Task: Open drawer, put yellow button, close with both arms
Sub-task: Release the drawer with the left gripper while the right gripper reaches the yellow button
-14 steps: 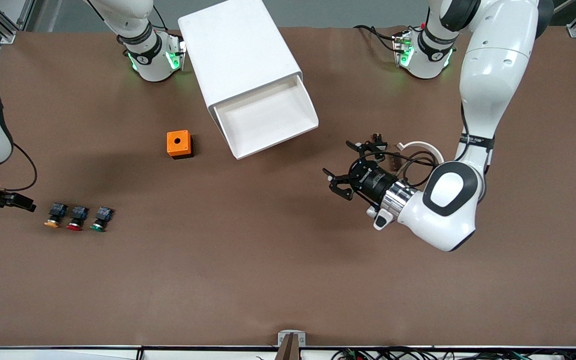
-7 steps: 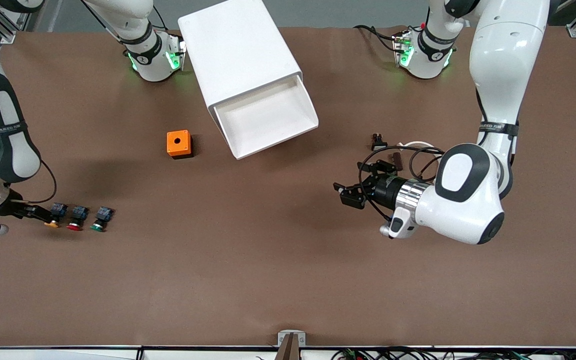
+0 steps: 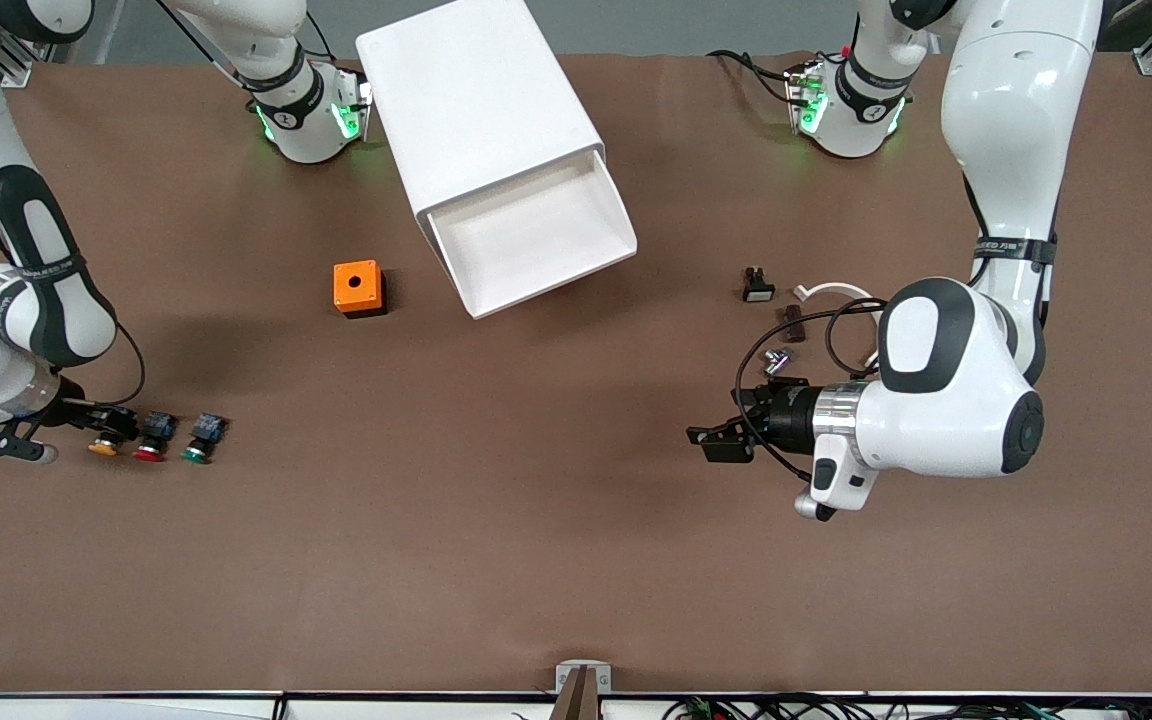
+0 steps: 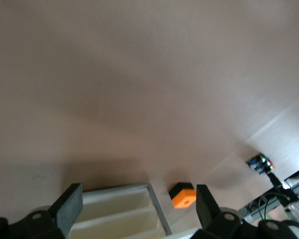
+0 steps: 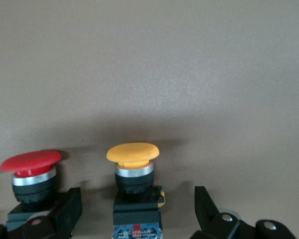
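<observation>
On my front view the right hand (image 3: 86, 420) sits low at the right arm's end of the desk (image 3: 536, 520), its fingers spread and unclenched, one on each side of the yellow button (image 3: 103, 440). That button lies on the desk on its side, first in a row with the red button (image 3: 151, 437) and green button (image 3: 202, 437) beside it toward the middle of the desk. My right wrist view shows what the front view hides: the yellow cap (image 5: 133, 154) stands squarely between the two open fingers (image 5: 65, 209), nothing gripped, with the red cap (image 5: 31, 162) next to one finger; the green one is out of that view.

Toward the middle, an orange box (image 3: 358, 287) with a hole in its top rests near the white cabinet (image 3: 476, 110), whose top drawer (image 3: 536, 240) is pulled out and holds nothing. My left wrist view catches the cabinet from the front, showing lower drawers (image 4: 119, 211) and the orange box (image 4: 183, 195) beside it.

The left hand (image 3: 721, 440) hovers released over bare desk toward the left arm's end, grasping nothing. A few small parts (image 3: 758, 287) and a white ring (image 3: 841, 292) lie on the desk close by.
</observation>
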